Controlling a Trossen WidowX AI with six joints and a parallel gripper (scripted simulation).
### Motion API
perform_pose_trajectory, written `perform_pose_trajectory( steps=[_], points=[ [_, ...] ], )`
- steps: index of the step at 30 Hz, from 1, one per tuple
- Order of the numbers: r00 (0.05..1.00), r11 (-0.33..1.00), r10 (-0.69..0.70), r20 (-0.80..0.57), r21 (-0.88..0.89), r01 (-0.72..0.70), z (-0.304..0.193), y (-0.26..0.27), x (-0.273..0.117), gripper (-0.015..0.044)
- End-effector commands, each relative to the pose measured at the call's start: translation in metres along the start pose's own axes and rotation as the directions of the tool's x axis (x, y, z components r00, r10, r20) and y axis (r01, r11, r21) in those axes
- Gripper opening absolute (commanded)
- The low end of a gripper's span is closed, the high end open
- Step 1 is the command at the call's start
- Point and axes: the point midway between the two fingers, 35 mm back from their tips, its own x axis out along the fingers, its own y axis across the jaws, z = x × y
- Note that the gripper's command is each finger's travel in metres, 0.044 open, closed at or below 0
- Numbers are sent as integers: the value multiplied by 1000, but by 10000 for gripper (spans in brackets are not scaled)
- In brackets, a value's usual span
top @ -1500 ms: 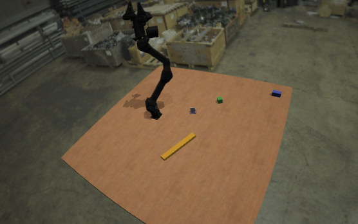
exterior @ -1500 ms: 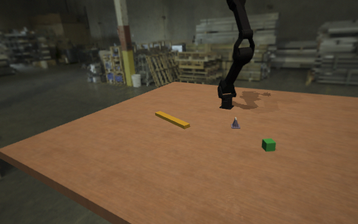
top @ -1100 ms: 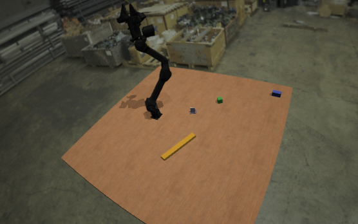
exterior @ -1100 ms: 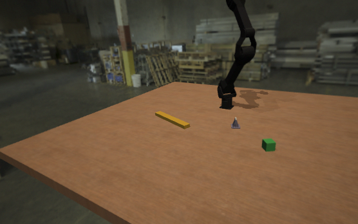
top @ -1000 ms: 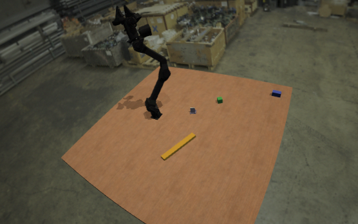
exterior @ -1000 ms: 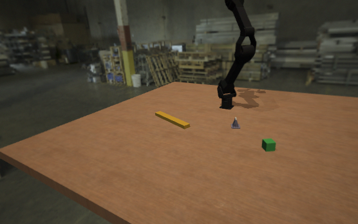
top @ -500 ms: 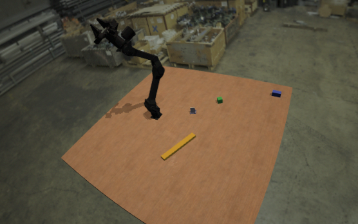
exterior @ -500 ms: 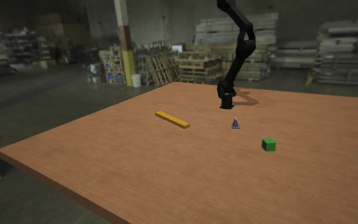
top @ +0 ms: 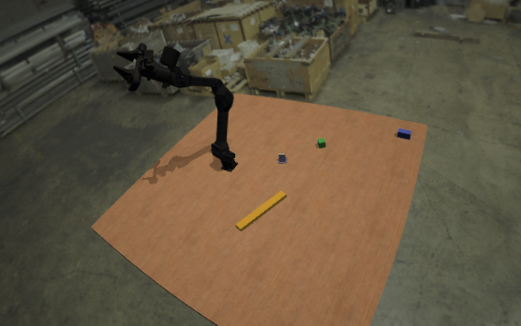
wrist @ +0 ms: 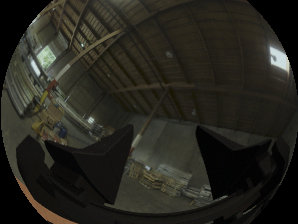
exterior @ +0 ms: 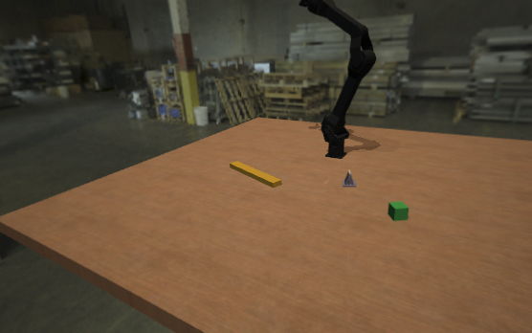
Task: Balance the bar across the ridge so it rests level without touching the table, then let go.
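Observation:
The yellow-orange bar (top: 261, 211) (exterior: 255, 174) lies flat on the table, apart from the ridge. The ridge (top: 282, 158) (exterior: 349, 179) is a small grey wedge with a narrow top, standing on the table between the bar and the green cube; nothing rests on it. My gripper (top: 115, 61) (wrist: 166, 129) is open and empty, raised high and pointing away from the bar and the ridge, out past the table's far left edge in the top view. In the exterior view its fingers are out of the picture. The wrist view shows neither bar nor ridge.
A green cube (top: 321, 143) (exterior: 398, 210) stands on the table (top: 328, 244) (exterior: 201, 249) beyond the ridge from the bar. A blue block (top: 404, 134) lies near the table's far right corner in the top view. The arm's base stands near the ridge.

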Motion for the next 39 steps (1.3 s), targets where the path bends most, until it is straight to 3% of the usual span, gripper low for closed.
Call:
perform_pose_trajectory(
  steps=[1, 14, 26, 39],
  points=[
    [991, 991, 128, -27, -30, -128, -10, 44, 4, 315],
    [877, 877, 478, -43, -22, -479, -16, 166, -13, 315],
    [725, 722, 688, -37, -63, -689, -8, 251, -49, 315],
    [341, 306, 936, -87, -282, -909, -1, 367, -144, 315]
  ],
)
